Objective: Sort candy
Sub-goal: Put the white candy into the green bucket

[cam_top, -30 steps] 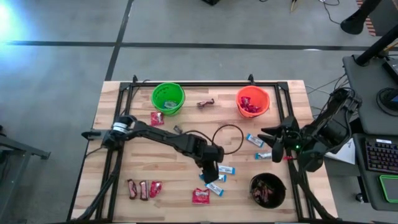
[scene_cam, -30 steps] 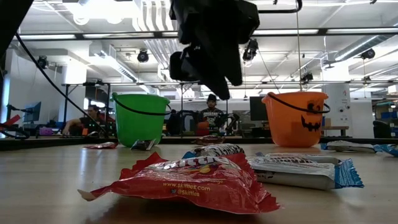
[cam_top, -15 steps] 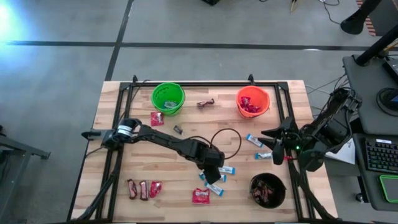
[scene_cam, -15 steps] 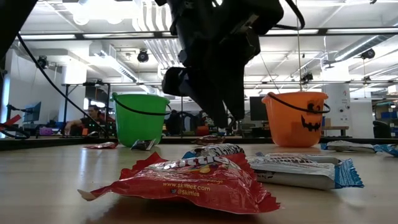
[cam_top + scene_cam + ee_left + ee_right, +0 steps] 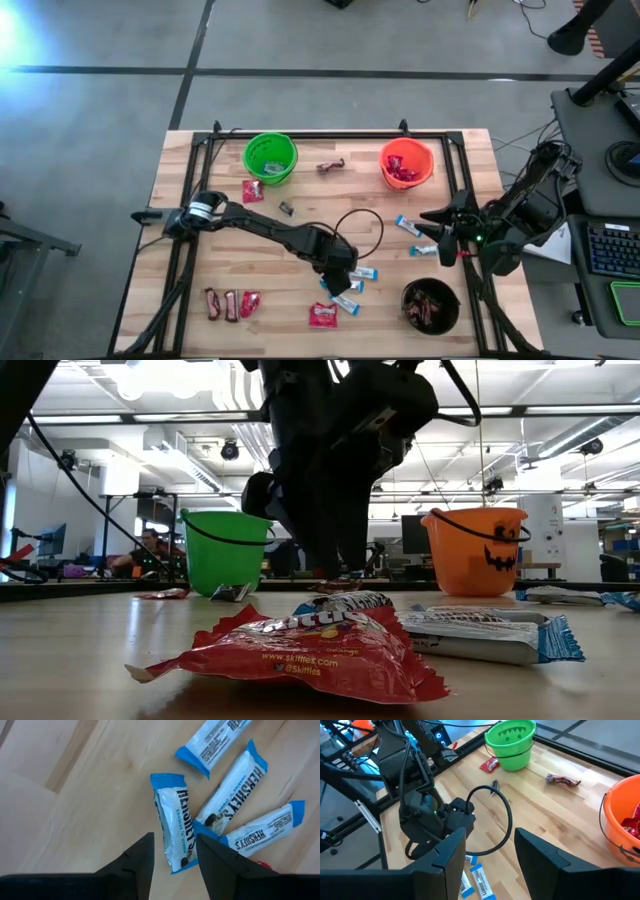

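Note:
Candy lies scattered on the wooden table [image 5: 200, 240]. My left gripper [image 5: 174, 839] points down, open, over a cluster of light-blue-and-white bars near the table's middle. Its fingers stand on either side of the near end of one bar [image 5: 172, 815], and no touch shows. Three more bars [image 5: 232, 780] [image 5: 260, 830] lie beside it. In the low view the gripper [image 5: 335, 560] hangs just behind a red packet [image 5: 300, 650]. My right gripper [image 5: 432, 232] waits open, raised at the table's right side.
A green bucket [image 5: 270, 157] and an orange bucket [image 5: 406, 163] stand at the far edge, a black bucket [image 5: 430, 305] at the near right. Two dark bars [image 5: 220, 303] and a red packet [image 5: 249, 302] lie near left. Two blue-and-white bars [image 5: 410, 226] lie below my right gripper.
My left gripper has come down toward the cluster of blue-and-white bars and has rolled about its own axis while sinking. The candy has not moved.

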`<state>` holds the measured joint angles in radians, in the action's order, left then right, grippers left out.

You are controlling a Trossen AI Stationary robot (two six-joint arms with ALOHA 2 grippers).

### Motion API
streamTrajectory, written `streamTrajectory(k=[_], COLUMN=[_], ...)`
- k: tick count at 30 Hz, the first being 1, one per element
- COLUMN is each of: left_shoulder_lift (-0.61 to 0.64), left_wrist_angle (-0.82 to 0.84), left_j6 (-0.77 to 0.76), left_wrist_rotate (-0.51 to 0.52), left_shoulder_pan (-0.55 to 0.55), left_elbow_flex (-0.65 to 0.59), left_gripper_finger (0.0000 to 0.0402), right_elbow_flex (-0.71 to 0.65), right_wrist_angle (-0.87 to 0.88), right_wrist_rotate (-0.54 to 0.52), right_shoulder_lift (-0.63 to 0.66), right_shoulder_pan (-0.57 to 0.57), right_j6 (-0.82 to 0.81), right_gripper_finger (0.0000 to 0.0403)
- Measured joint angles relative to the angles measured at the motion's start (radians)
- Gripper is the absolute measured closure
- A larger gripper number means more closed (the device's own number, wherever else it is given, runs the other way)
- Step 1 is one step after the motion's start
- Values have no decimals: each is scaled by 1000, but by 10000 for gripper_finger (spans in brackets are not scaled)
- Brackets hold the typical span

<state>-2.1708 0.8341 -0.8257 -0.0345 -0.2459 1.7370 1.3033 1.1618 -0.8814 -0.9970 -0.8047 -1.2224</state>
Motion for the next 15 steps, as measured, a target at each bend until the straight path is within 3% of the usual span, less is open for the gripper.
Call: streamTrajectory(k=[15], left_shoulder_lift=[0], left_wrist_angle=[-49], left_j6=[-4], left_wrist_rotate=[-1], left_shoulder_pan=[-6], left_elbow_flex=[-8], left_gripper_finger=[274], right_elbow_flex=[0], right_wrist_angle=[-1], right_wrist_rotate=[1], right_shoulder_lift=[0], right_shoulder_pan=[0], right_j6=[3], right_gripper_finger=[244])
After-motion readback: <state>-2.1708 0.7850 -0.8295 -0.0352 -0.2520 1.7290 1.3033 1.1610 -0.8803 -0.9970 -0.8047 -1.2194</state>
